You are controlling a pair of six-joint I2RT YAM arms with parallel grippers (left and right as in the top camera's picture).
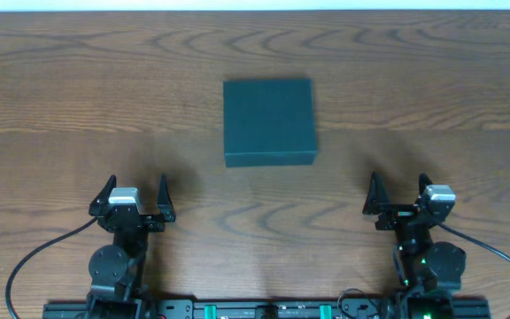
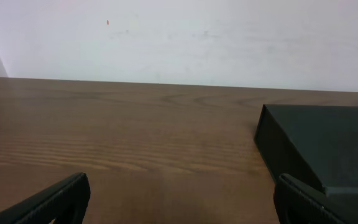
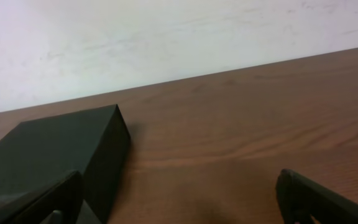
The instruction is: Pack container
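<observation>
Overhead, the dark teal-black matte square cardboard box (image 1: 268, 121) lies closed near the middle of the brown wood-grain bench (image 1: 60, 97), ahead of and between both arms. Left hand (image 1: 136, 184) and right hand (image 1: 398, 184) stand wide open, empty, apart from it.

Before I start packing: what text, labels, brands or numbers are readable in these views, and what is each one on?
No readable text in any view.
The container: plain dark faces, no print or label showing.
The table: wood grain only.
The wall: one tiny orange speck, a mark and not a character.
</observation>
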